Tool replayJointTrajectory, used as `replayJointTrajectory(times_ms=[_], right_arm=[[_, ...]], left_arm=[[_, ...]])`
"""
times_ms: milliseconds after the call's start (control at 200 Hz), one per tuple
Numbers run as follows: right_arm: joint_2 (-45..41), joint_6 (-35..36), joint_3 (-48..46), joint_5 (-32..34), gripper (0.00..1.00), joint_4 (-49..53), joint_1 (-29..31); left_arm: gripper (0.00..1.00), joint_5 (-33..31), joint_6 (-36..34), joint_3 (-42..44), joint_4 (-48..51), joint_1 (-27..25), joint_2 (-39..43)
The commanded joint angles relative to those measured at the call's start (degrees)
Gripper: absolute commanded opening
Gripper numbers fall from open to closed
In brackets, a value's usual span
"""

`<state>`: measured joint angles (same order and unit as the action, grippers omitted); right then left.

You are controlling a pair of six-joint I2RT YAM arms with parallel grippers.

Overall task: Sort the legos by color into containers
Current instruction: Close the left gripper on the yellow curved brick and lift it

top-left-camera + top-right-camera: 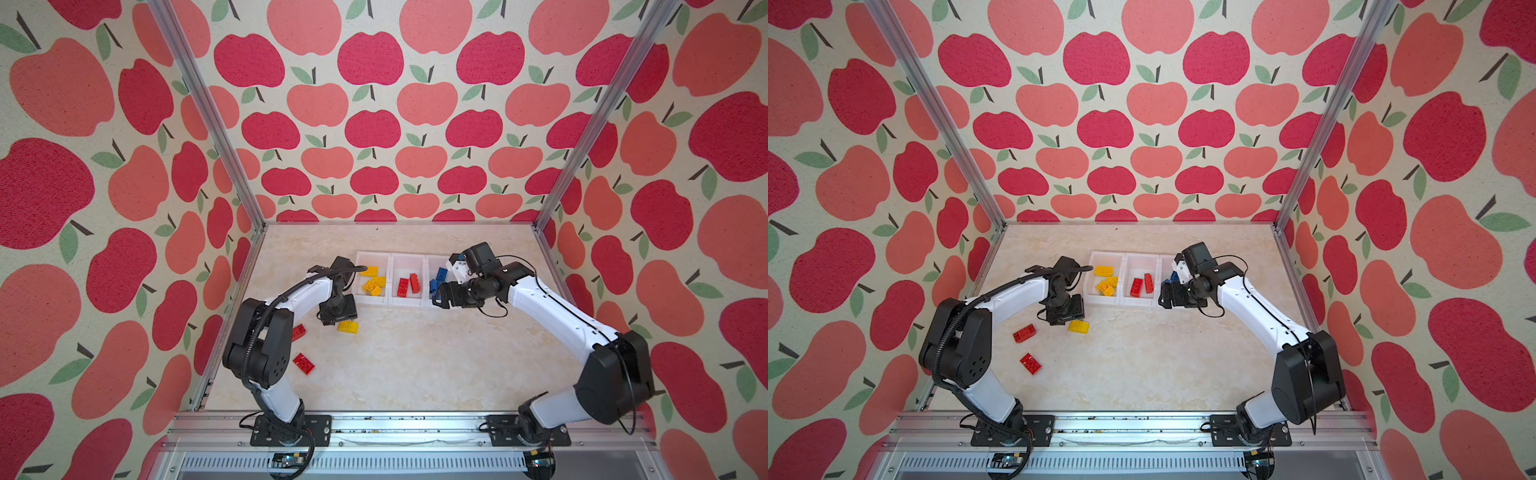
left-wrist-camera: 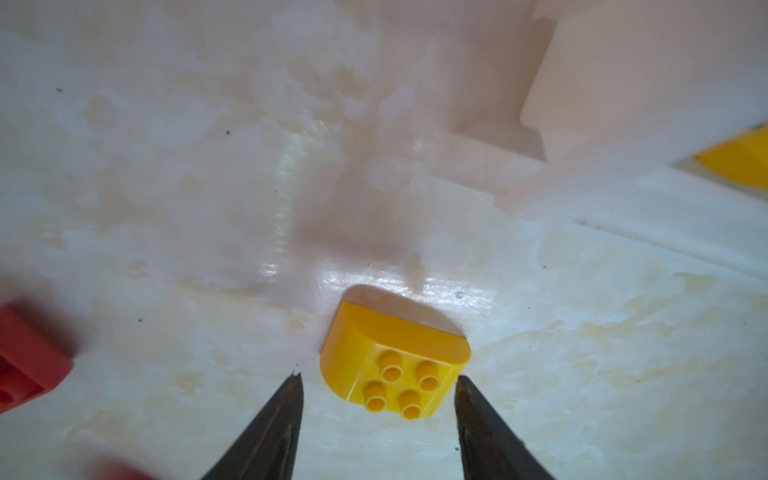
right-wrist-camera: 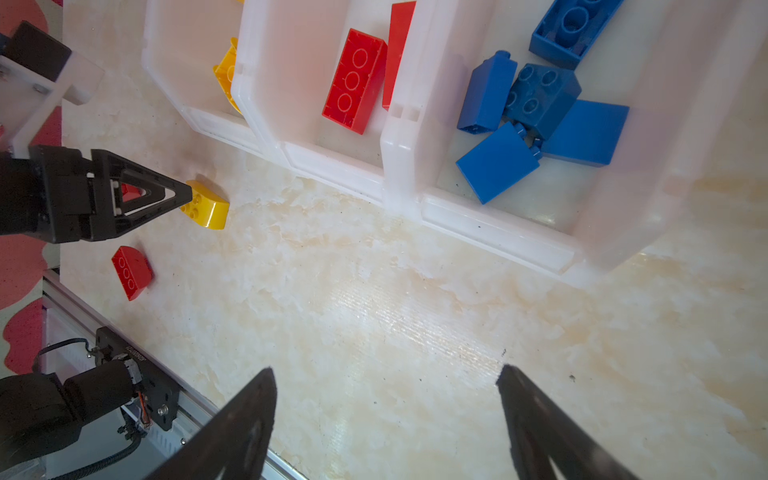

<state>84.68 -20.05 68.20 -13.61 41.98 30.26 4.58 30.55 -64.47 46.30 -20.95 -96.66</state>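
L gripper (image 2: 378,376) is nearer — jaws apart, nothing gripped yet, rounded yellow lego (image 2: 395,353) on table (image 1: 415,357) just ahead of my tips, long axis across the gap — R gripper (image 3: 386,374) spread, empty.

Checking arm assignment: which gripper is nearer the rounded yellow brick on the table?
Left. The left gripper is at the rounded yellow brick, jaws open either side of it. The right gripper hangs by the blue-brick bin, well off.

No legible text or numbers, faint white print on black arm-base bracket (image 3: 162,395), too small to read
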Motion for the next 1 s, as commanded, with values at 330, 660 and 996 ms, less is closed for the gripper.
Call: replayJointTrajectory(times_ms=[330, 660, 996], right_arm=[[-3.71, -0.34, -1.94, 0.49, 0.86, 2.33, -0.16], [-3.01, 2.51, 1.75, 0.94, 0.86, 8.84, -0.34], [-2.73, 4.14, 2.27, -0.59, 0.86, 9.92, -1.19]], left_arm=[[0.71, 0.06, 17.19, 4.28, 0.04, -2.17, 8.24], [0.73, 1.35, 35.55, 7.81, -4.57, -2.99, 8.45], [0.72, -3.0, 45.74, 10.24, -9.33, -6.2, 6.86]])
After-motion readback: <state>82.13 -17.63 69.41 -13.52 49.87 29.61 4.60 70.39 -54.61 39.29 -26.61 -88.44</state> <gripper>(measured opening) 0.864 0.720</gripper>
